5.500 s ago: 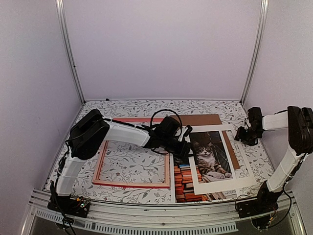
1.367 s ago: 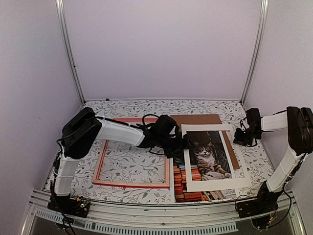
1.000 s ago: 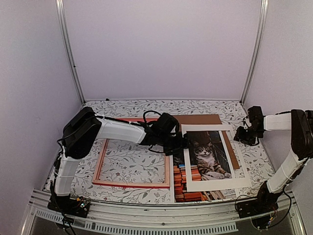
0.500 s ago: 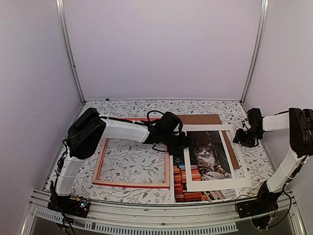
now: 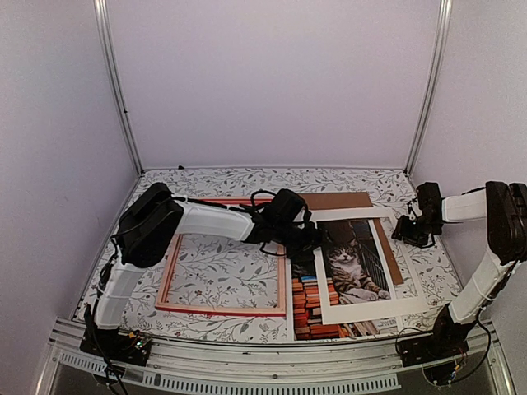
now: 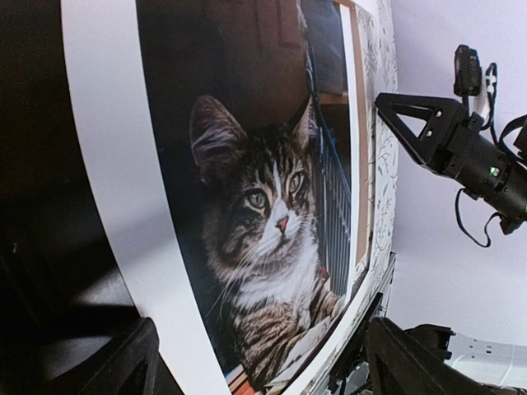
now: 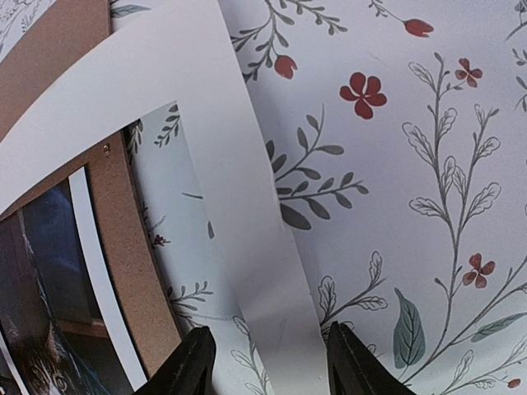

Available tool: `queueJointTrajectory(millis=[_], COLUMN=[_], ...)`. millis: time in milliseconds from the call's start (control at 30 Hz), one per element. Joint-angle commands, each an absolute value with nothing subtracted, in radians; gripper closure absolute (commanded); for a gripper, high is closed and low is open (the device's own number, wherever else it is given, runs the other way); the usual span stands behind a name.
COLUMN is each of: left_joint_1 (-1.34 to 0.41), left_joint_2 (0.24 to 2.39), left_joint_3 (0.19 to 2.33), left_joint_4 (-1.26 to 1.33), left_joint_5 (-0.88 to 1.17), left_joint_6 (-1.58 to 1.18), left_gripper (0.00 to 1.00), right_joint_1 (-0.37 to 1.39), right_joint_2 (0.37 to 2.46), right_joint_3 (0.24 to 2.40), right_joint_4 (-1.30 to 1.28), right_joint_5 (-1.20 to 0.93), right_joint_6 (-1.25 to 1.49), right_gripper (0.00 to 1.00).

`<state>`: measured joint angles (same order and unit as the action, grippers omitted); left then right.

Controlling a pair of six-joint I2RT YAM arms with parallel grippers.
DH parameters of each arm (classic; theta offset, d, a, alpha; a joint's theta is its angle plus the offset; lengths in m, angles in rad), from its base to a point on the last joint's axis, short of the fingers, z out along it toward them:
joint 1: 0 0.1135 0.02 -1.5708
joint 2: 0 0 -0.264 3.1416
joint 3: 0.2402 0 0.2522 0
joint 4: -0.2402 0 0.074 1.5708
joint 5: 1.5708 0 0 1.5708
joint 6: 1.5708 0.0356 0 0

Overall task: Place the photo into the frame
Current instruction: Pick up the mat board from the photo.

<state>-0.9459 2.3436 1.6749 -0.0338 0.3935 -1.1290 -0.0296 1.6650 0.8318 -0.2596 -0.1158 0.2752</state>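
On my left gripper (image 6: pixel 263 370) the fingers are spread wide with nothing clamped. They straddle the left border of the white mat board with the rectangular window (image 6: pixel 107 164); whether they touch it I can't tell. My right gripper (image 7: pixel 268 362) is roughly half open, one finger on each side of the mat board's right rail, and I read a gap there, so no grip. The photo (image 5: pixel 352 263), a large paper print of a grey-white tabby cat above stacked orange and red books, lies flat right of the table centre. It sits under the mat board, with the plain brown backing board (image 5: pixel 338 200) showing past its far and right sides and the book end poking out near-left. Its long axis runs from near edge to far edge. The thin-railed red rectangular frame (image 5: pixel 222 310) lies flat on the floral-covered table (image 5: pixel 206 185), its right rail just beside the photo's left edge. The left arm is nearer that edge, so I judge the move goes leftward, once the mat board is off.
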Motion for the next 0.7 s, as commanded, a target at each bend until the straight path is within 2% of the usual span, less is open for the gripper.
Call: queueJointTrajectory(millis=[0,667], left_joint_1=[-0.935,-0.931], left_joint_2=[2.403,2.455], left_joint_3=[1.681,1.755], left_joint_4=[-0.075,-0.050], left_joint_5=[0.397,0.423], left_joint_6=[-1.138,-1.101], left_gripper=[0.10,0.16], right_joint_1=[-0.032,-0.031], right_joint_2=[1.698,1.720], right_joint_3=[0.810,0.825], right_joint_4=[-0.287,-0.296], right_joint_5=[-0.143,-0.127], right_joint_6=[0.284,0.282], right_gripper=[0.51,0.69])
